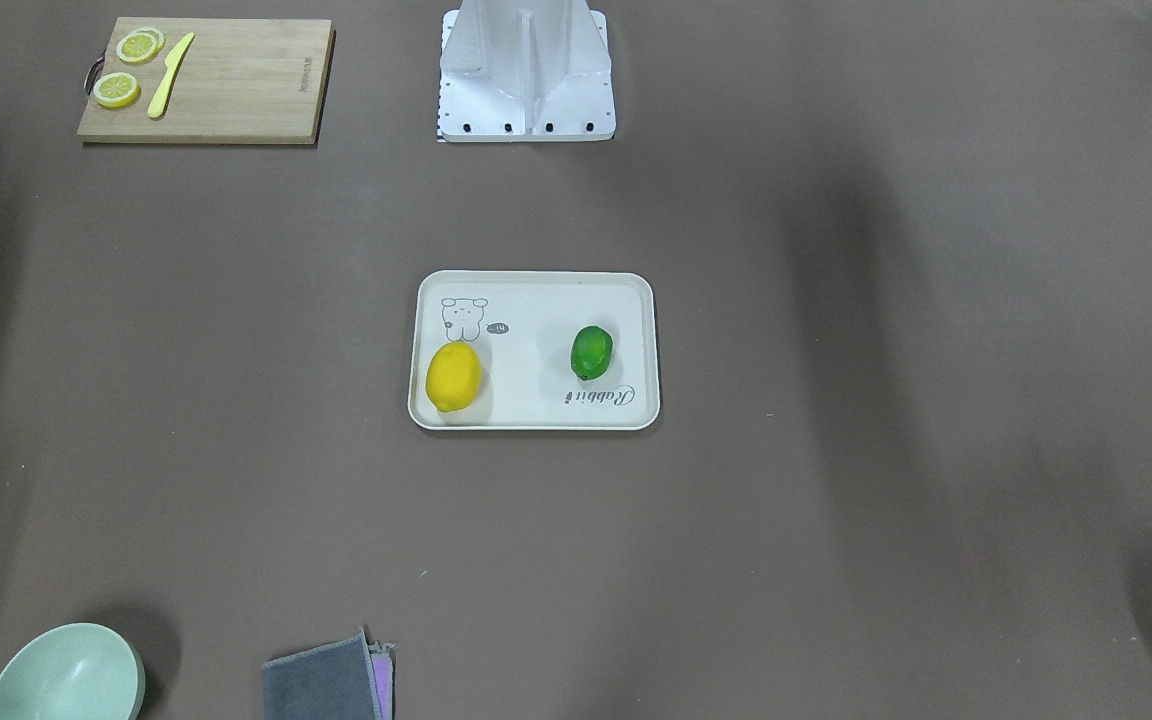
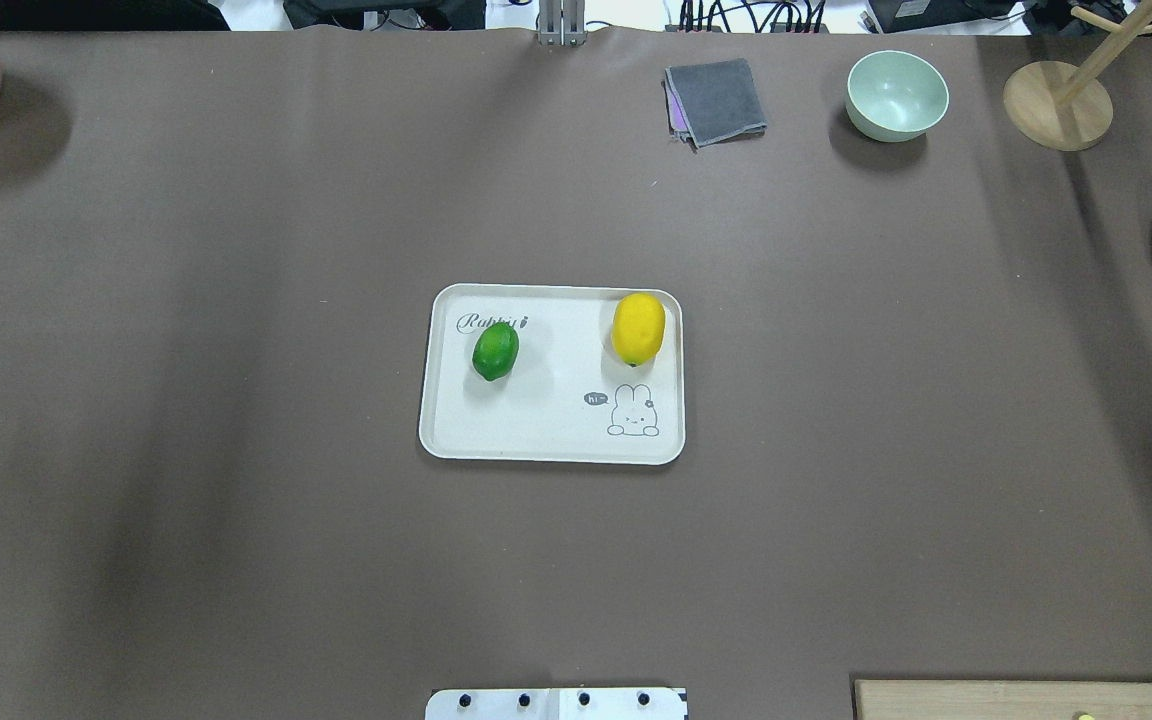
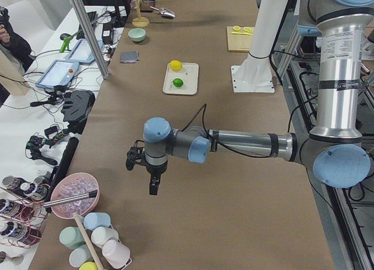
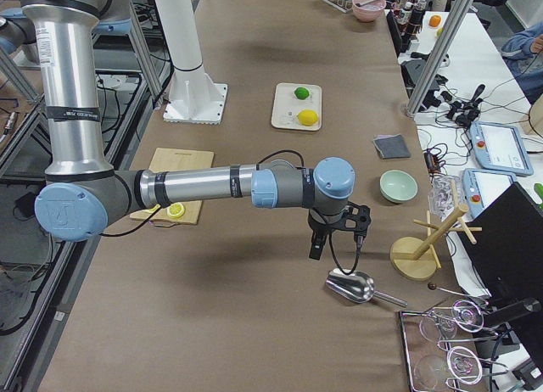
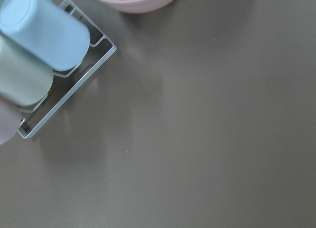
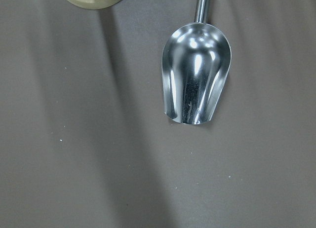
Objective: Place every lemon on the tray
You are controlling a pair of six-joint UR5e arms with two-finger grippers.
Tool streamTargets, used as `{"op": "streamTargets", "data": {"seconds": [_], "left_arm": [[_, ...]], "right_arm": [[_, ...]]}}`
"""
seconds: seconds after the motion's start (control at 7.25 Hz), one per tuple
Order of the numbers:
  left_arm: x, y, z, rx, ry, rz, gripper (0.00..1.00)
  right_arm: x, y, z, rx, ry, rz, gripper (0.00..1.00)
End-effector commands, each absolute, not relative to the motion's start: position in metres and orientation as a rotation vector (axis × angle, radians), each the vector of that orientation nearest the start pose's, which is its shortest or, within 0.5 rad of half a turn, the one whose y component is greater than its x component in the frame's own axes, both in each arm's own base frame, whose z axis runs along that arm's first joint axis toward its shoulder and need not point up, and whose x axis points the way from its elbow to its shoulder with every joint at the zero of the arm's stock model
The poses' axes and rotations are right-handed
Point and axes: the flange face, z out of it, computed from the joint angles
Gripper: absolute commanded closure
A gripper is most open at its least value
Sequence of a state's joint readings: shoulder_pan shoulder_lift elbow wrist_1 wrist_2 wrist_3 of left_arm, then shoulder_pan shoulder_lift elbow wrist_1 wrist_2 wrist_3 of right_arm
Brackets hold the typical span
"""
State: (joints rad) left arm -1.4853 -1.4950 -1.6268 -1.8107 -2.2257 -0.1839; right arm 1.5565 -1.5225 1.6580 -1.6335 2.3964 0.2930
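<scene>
The cream-white tray (image 1: 536,281) sits at the table's middle and also shows in the overhead view (image 2: 546,452). The bright yellow lemon (image 1: 453,376) (image 2: 638,328) and the glossy green lemon (image 1: 591,352) (image 2: 495,351) both lie on it, apart from each other. My left gripper (image 3: 153,186) hangs far off at the table's left end, near a pink bowl. My right gripper (image 4: 316,248) hangs at the right end, above a metal scoop (image 6: 196,80). Each gripper shows only in a side view, so I cannot tell whether it is open or shut.
A wooden cutting board (image 1: 236,85) with lemon slices and a yellow knife lies near the robot's base. A mint bowl (image 2: 896,95), a grey cloth (image 2: 716,100) and a wooden stand (image 2: 1056,105) are along the far edge. A cup rack (image 5: 44,65) stands at the left end.
</scene>
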Motion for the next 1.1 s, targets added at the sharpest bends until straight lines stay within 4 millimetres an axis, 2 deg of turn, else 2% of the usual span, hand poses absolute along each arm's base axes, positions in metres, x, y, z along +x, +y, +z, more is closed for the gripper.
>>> {"op": "streamTargets", "data": {"seconds": [0.0,0.14,0.28,0.55,0.97], "left_arm": [[-0.038,-0.462,0.667,0.112,0.796,-0.047,0.01],[-0.037,-0.475,0.643,0.146,0.802,-0.044,0.01],[-0.036,-0.477,0.633,0.151,0.814,-0.065,0.01],[-0.035,-0.476,0.624,0.109,0.812,-0.082,0.01],[-0.035,-0.475,0.625,0.096,0.810,-0.081,0.01]], "right_arm": [[0.057,-0.509,0.596,-0.059,-0.832,0.243,0.00],[0.058,-0.509,0.597,-0.074,-0.829,0.250,0.00],[0.058,-0.507,0.599,-0.081,-0.826,0.253,0.00],[0.058,-0.506,0.601,-0.083,-0.826,0.254,0.00],[0.058,-0.506,0.601,-0.080,-0.817,0.254,0.00]]}}
